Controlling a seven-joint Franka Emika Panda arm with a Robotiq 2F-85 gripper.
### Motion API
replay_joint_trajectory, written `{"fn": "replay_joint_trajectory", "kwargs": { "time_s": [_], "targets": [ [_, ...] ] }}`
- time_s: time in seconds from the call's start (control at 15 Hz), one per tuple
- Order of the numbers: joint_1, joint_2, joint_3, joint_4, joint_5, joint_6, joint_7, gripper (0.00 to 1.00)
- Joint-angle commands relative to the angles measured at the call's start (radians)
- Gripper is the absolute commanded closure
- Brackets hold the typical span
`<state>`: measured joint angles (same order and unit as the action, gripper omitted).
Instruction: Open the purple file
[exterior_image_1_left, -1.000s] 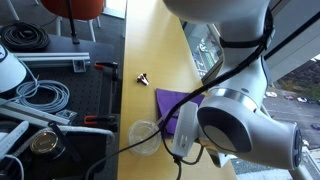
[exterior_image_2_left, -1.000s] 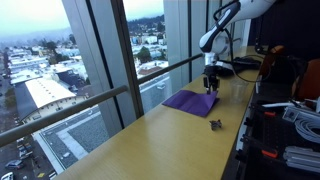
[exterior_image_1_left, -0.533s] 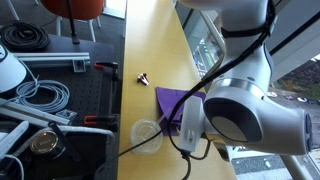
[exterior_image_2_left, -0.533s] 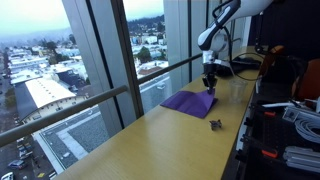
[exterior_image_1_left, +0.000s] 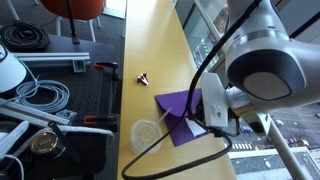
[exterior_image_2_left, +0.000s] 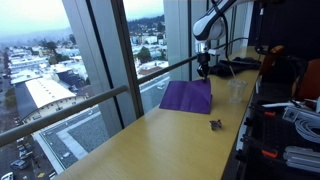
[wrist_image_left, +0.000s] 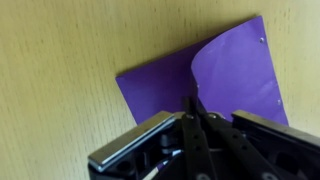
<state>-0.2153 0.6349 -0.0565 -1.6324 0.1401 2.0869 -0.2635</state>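
The purple file (wrist_image_left: 160, 85) lies flat on the yellow-wood table, and its top cover (wrist_image_left: 235, 70) curls upward. In the wrist view my gripper (wrist_image_left: 192, 103) is shut, its fingertips pinching the edge of that cover. In an exterior view the gripper (exterior_image_2_left: 203, 72) hangs above the file (exterior_image_2_left: 187, 97) and the cover stands raised like an upright sheet. In an exterior view the robot's wrist (exterior_image_1_left: 215, 108) hides the jaws, and the file (exterior_image_1_left: 176, 106) shows partly lifted beside it. No paper shows inside.
A round clear plastic cup stands beside the file toward the table's edge. A small dark clip (exterior_image_1_left: 142, 77) (exterior_image_2_left: 215, 124) rests farther along the table. Cables and equipment (exterior_image_1_left: 40, 95) crowd the black bench alongside. Tall windows (exterior_image_2_left: 110, 60) border the table's other side.
The jaws closed on the file's cover edge and the arm rose, pulling the cover up from flat to raised and curled.
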Motion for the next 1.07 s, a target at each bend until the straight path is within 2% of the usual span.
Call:
{"fn": "replay_joint_trajectory", "kwargs": {
  "time_s": [0.0, 0.47, 0.6, 0.8, 1.0],
  "targets": [
    [0.061, -0.084, -0.039, -0.085, -0.116, 0.065, 0.088, 1.0],
    [0.213, -0.233, -0.093, -0.305, -0.439, 0.2, 0.328, 1.0],
    [0.27, -0.281, -0.107, -0.362, -0.571, 0.251, 0.419, 1.0],
    [0.349, -0.342, -0.124, -0.426, -0.799, 0.263, 0.578, 1.0],
    [0.382, -0.386, -0.097, -0.485, -1.006, 0.236, 0.743, 1.0]
  ]
}}
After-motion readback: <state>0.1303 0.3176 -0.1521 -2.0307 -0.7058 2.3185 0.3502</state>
